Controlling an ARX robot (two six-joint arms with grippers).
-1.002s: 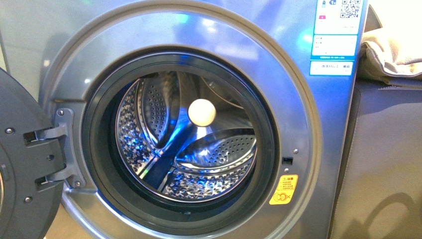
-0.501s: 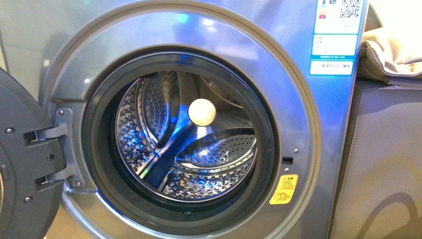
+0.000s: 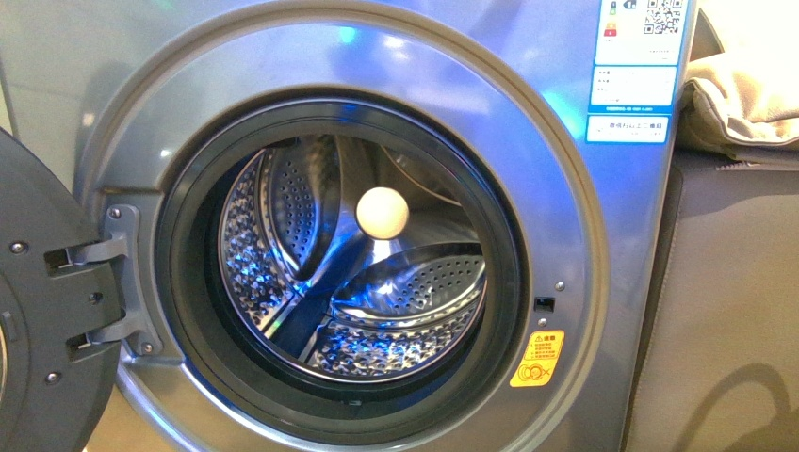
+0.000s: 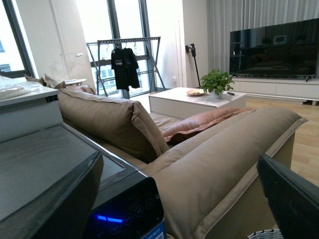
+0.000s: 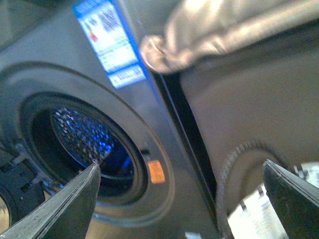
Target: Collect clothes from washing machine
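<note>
In the front view the washing machine [image 3: 584, 235] fills the frame, its door [image 3: 47, 311] swung open to the left, baring the perforated steel drum [image 3: 283, 217] and a cream round knob [image 3: 383, 213] at its back. In the left wrist view the left gripper [image 4: 179, 164] is spread wide above the machine's black top panel [image 4: 50, 154] and a beige sofa [image 4: 224, 149]. The blurred right wrist view shows the right gripper [image 5: 179, 164] likewise spread wide, near the machine's open mouth and orange sticker [image 5: 156, 171].
</note>
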